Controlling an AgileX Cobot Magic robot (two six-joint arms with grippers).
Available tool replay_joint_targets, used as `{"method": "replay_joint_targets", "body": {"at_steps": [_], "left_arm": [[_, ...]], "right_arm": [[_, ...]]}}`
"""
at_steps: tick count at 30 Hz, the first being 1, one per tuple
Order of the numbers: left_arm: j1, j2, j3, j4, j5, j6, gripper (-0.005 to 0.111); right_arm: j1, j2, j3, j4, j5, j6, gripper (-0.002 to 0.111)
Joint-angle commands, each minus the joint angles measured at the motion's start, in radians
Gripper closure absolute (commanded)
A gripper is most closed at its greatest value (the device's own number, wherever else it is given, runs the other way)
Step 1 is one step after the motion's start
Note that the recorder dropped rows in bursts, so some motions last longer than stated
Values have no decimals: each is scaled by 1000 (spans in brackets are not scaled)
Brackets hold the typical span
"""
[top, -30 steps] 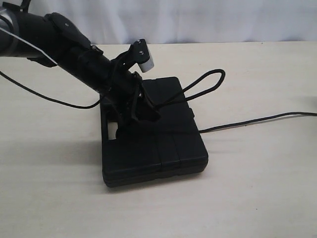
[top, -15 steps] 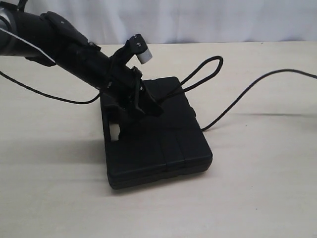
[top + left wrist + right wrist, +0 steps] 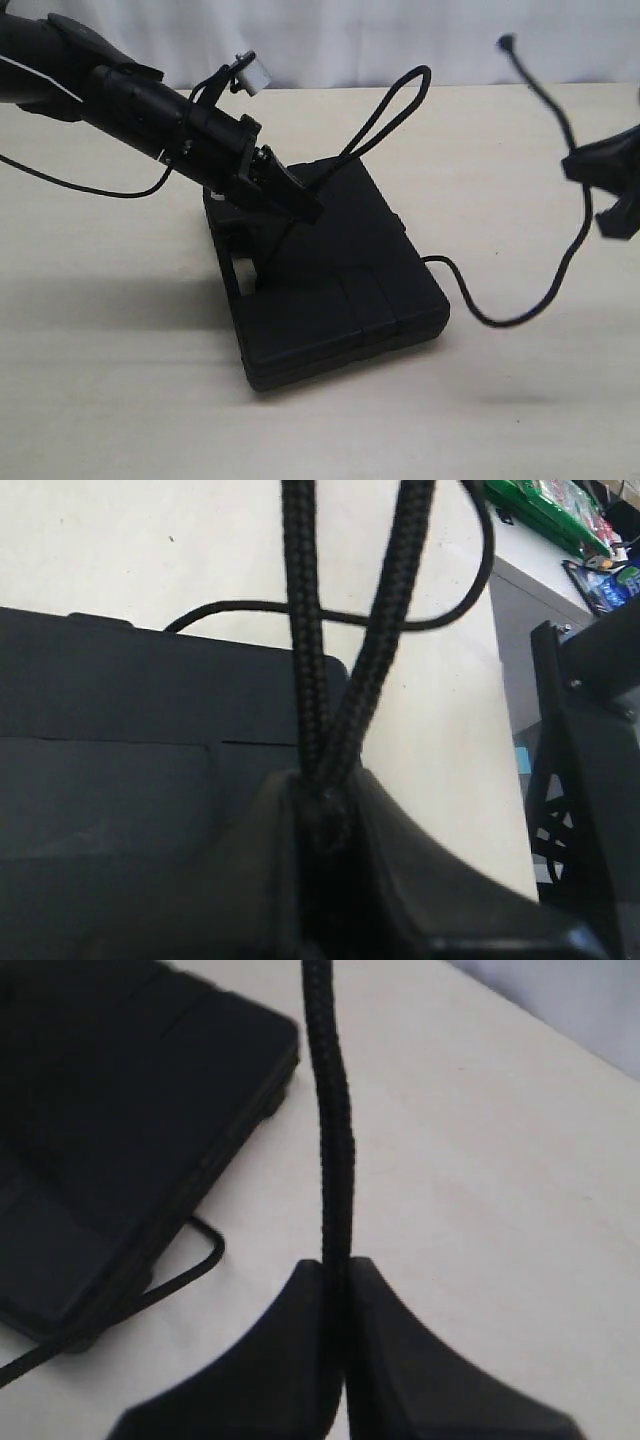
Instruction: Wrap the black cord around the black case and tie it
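- Progress: you are early in the wrap, by my reading. No full turn is showing around the flat rectangular matte black plastic case (image 3: 340, 285), and no knot is showing anywhere.
- Left gripper (image 3: 303, 206): it is pinching 2 strands of the long thin matte black cord (image 3: 392, 112) side by side, jaws nearly together. It is hovering over the case's top face, near the slot handle cutout (image 3: 243, 272). The doubled loop is arching up and away from the pinch.
- Right gripper (image 3: 337, 1285): it is clamping 1 strand, jaws fully closed on it, and holding it in the air well apart from the case. The free end is sticking up above the grip.
- Between the 2 grips, the cord is coming out at the case's right side and sagging in the air above the pale beige tabletop (image 3: 520, 400). Whether it is passing under the case, you cannot tell from here.
- Left to do, as I judge: carrying the single strand over the case, threading it through the loop, pulling tight, tying.
- Room: open tabletop is lying in front of and to the right of the case. The white backdrop (image 3: 330, 40) is closing off the far table edge, so you are getting less room behind the loop.
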Motion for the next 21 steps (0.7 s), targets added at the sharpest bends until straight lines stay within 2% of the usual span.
{"method": "replay_joint_targets", "body": {"at_steps": [1,4,8,15,21], "left_arm": [[2,-4,1,-44,64,-5,107],[2,-4,1,-44,64,-5,107],[2,-4,1,-44,64,-5,107],[2,-4,1,-38,64,-5,107],[2,-4,1,-38,64,-5,107]], "right_arm": [[129,-34,87,-78,-195,10,104],[188,-34,109,-138,-205,7,104],[241,-34,101,-100,-233,7,104],[253,-34,94,-29,-246,-4,104],[253,-34,94,104,-195,-126,104]]}}
